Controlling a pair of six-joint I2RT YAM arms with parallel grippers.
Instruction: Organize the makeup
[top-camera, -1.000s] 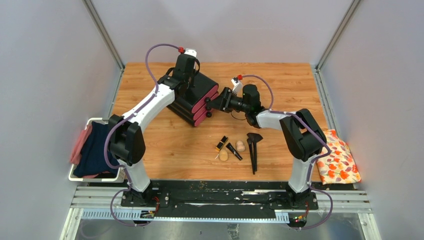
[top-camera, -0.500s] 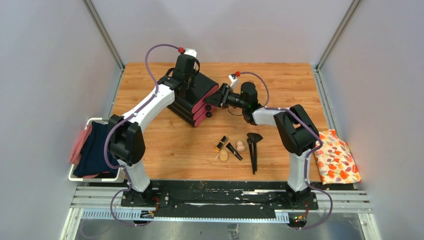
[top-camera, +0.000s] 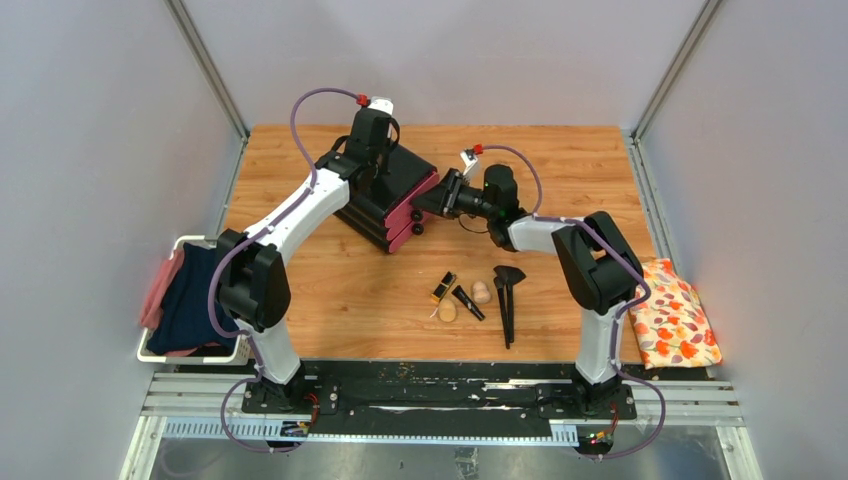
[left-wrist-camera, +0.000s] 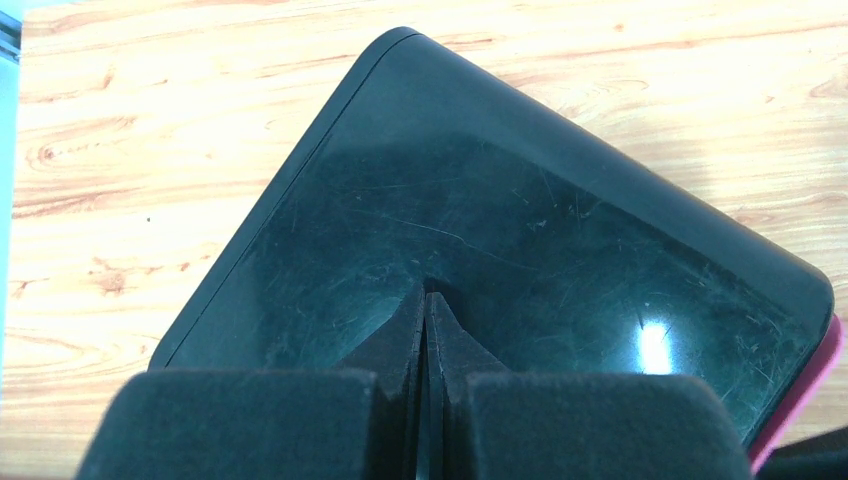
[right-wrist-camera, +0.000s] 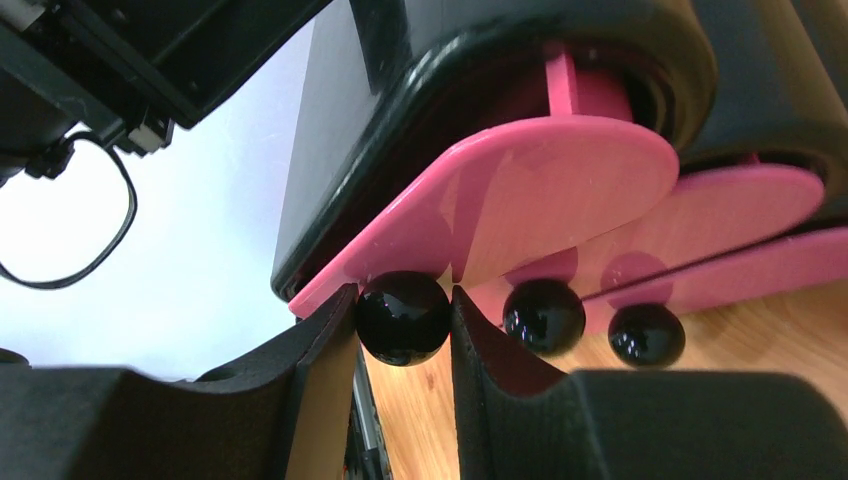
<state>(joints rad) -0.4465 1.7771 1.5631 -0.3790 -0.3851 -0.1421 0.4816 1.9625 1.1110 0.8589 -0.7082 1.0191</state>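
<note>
The makeup lies on the wooden table's near middle: two beige sponges (top-camera: 447, 312) (top-camera: 481, 291), a black-and-gold case (top-camera: 444, 287), a short black tube (top-camera: 467, 302) and black brushes (top-camera: 507, 300). No gripper touches them. My left gripper (top-camera: 372, 185) is shut and its tips (left-wrist-camera: 427, 295) press on the glossy top of the black box (left-wrist-camera: 520, 230). My right gripper (top-camera: 428, 204) is shut on the round black knob (right-wrist-camera: 403, 318) of the top pink drawer (right-wrist-camera: 530, 195), which stands slightly out of the box.
Two more black knobs (right-wrist-camera: 544, 316) (right-wrist-camera: 647, 334) sit below the held one, on the lower drawers. A white basket (top-camera: 160, 352) with dark and pink cloth stands at the table's left edge. An orange floral cloth (top-camera: 676, 322) lies off the right edge.
My right wrist has shifted a little left and farther back along the box front, staying at the top drawer. The left arm and the makeup have not moved.
</note>
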